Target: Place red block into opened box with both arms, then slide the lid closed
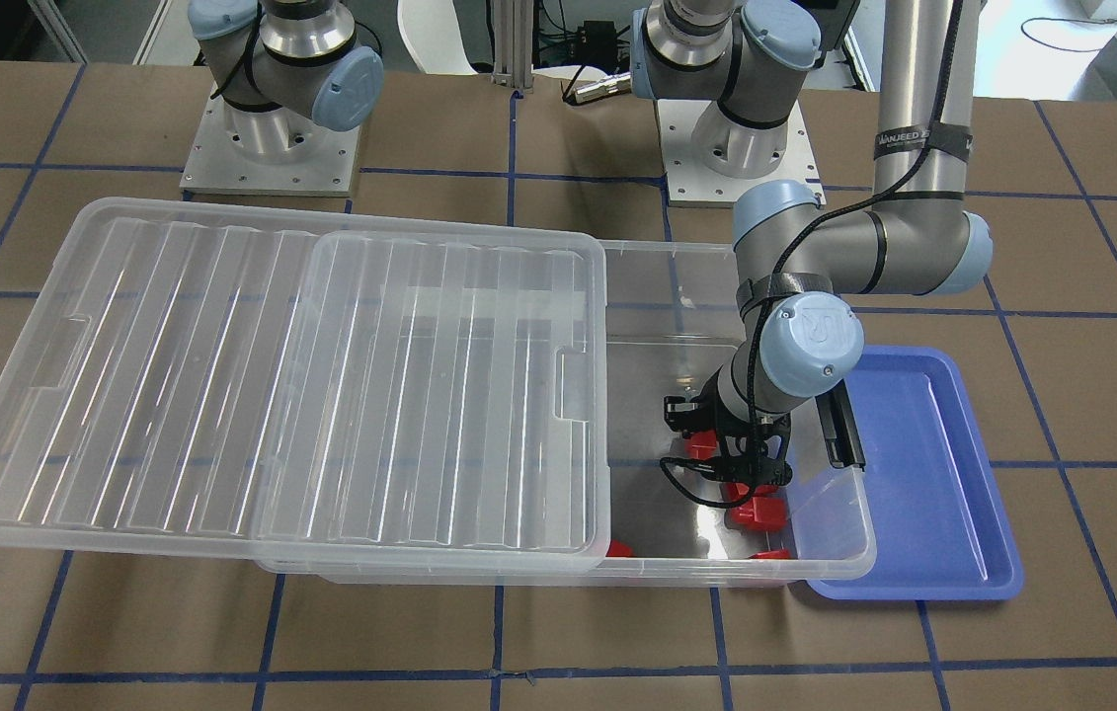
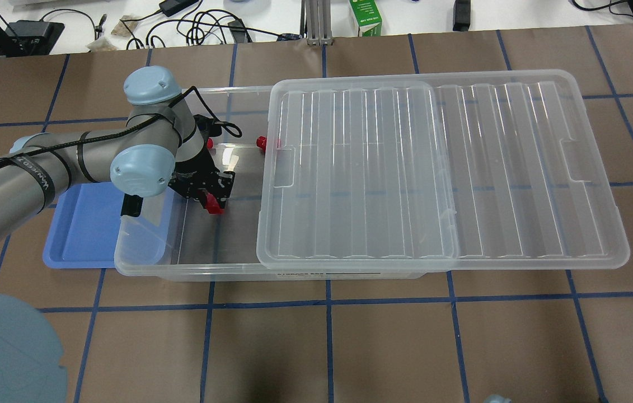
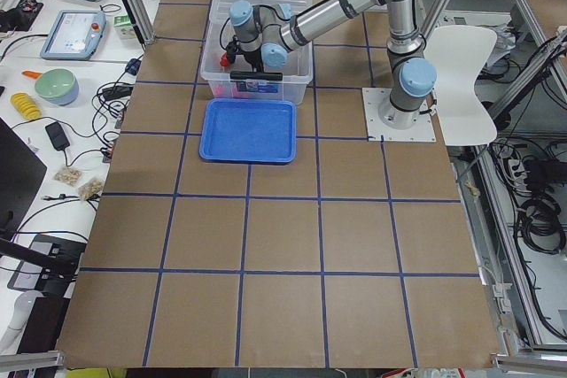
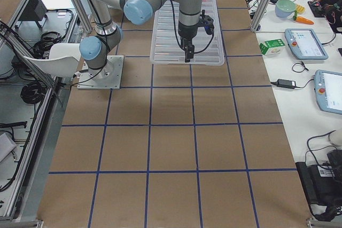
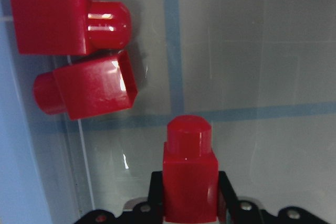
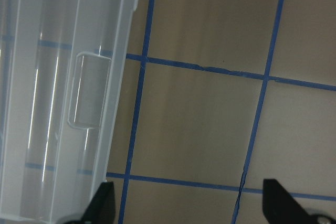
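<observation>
Sitting between the fingers of the left gripper, the red block shows at the bottom centre of the left wrist view with its rounded stub pointing toward the top of the frame. The fingers are opening on either side of its square body. Whether the block touches the floor below it cannot be told.

Two more red blocks lie side by side on the clear floor at the upper left of that view, touching or nearly so, their stubs pointing opposite ways.

In the overhead view the left gripper reaches down into the uncovered left part of the box. Another red piece lies near the lid's edge at the far wall.

The lid rests on top of the box, covering its right part and overhanging well beyond its right end.

A black bar latch sits at the box's left short end, and a blue tray lies just beside that end on the table, which is brown with blue tape lines.

The right gripper hangs above the table beside the lid's notched short end, its two dark fingertips spread wide apart with nothing between them.
</observation>
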### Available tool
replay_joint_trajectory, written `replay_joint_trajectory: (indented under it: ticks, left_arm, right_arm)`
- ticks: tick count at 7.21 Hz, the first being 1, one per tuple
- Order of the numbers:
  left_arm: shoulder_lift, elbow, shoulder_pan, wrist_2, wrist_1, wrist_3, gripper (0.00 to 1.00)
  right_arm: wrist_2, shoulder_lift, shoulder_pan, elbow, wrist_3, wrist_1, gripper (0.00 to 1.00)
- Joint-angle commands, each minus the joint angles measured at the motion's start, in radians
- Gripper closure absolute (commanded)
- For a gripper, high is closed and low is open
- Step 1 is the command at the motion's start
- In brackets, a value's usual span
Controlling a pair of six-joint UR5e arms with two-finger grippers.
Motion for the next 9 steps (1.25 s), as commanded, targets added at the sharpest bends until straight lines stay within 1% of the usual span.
replay_joint_trajectory:
  ticks: [1, 2, 3, 4, 5, 6, 8, 9]
  left_arm:
    - [-0.005, -0.006, 0.0, 0.002, 0.0, -0.001, 0.11]
    - [0.007, 0.001, 0.002, 0.005, 0.0, 0.002, 0.0]
    - [0.026, 0.014, 0.0, 0.007, -0.01, 0.001, 0.0]
    - [0.046, 0.041, 0.002, 0.01, -0.039, 0.001, 0.0]
    - [0.072, 0.095, 0.002, 0.01, -0.12, 0.001, 0.0]
    - [0.096, 0.159, 0.0, 0.015, -0.216, 0.004, 0.0]
    - [0.179, 0.253, 0.0, 0.031, -0.388, 0.009, 0.0]
    - [0.248, 0.276, 0.002, 0.03, -0.465, 0.018, 0.0]
  right_arm:
    - [0.004, 0.008, -0.016, 0.143, 0.005, -0.158, 0.02]
    - [0.004, 0.023, -0.016, 0.233, 0.022, -0.293, 0.02]
    - [0.004, 0.026, -0.016, 0.307, 0.025, -0.4, 0.02]
    - [0.003, 0.026, -0.014, 0.324, 0.028, -0.433, 0.02]
    - [0.003, 0.028, -0.016, 0.327, 0.077, -0.432, 0.02]
    - [0.003, 0.031, -0.014, 0.33, 0.188, -0.425, 0.01]
    - [0.012, 0.031, -0.003, 0.335, 0.215, -0.415, 0.01]
    - [0.031, 0.028, -0.003, 0.337, 0.232, -0.412, 0.01]
